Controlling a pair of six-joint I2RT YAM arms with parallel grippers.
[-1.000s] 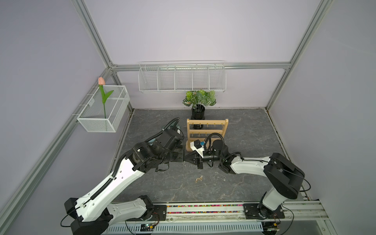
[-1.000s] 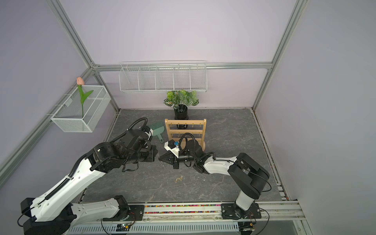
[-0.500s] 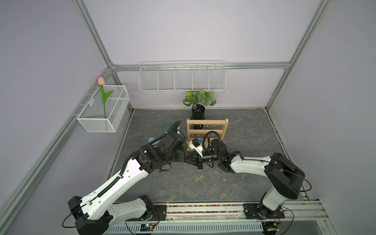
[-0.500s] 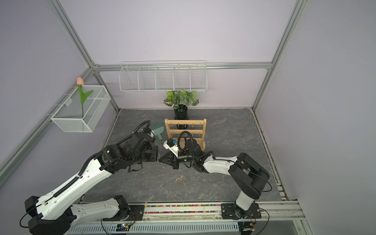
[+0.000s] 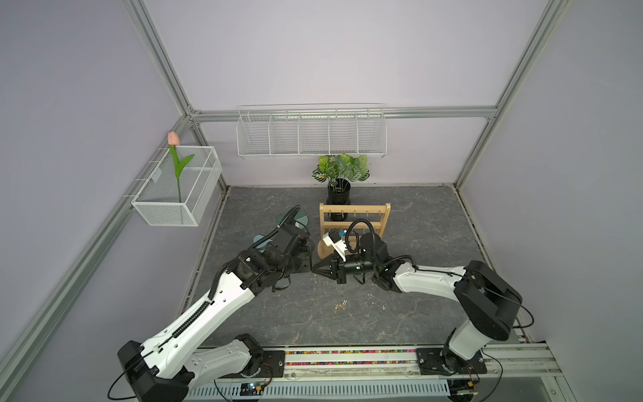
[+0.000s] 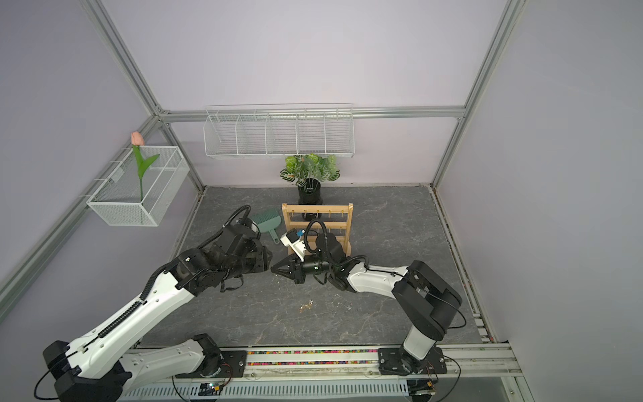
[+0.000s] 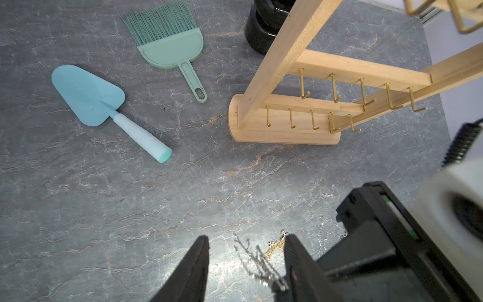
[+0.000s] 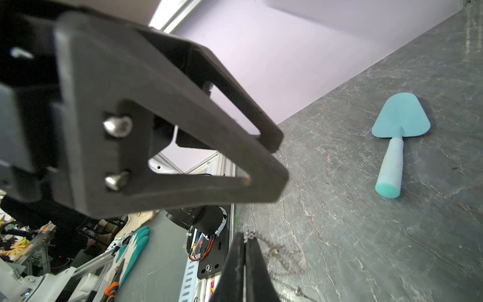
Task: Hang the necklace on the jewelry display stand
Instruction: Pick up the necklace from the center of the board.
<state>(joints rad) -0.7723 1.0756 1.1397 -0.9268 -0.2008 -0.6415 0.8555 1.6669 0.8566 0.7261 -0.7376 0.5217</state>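
The necklace [image 7: 257, 261], a thin silver chain, hangs blurred between the fingers of my left gripper [image 7: 247, 237], which is open and not gripping it. My right gripper [image 8: 245, 236] is shut on the necklace [image 8: 277, 252] at its fingertips, and the chain trails down toward the grey floor. In both top views the two grippers meet tip to tip, the left gripper [image 5: 306, 264] facing the right gripper [image 5: 315, 269] just in front of the jewelry display stand [image 5: 355, 209]. That stand is a light wood rack with rows of gold hooks [image 7: 335, 89], and nothing hangs on the hooks I can see.
A blue trowel [image 7: 88, 96] and a green hand brush [image 7: 170, 41] lie left of the stand. A black plant pot [image 5: 338, 195] stands behind it. A small gold chain [image 5: 340, 306] lies on the floor nearer the front. White wire baskets [image 5: 311, 134] hang on the walls.
My left gripper was shut and has opened beside the chain. The left gripper has moved down a little. The right gripper has stayed shut on the necklace.
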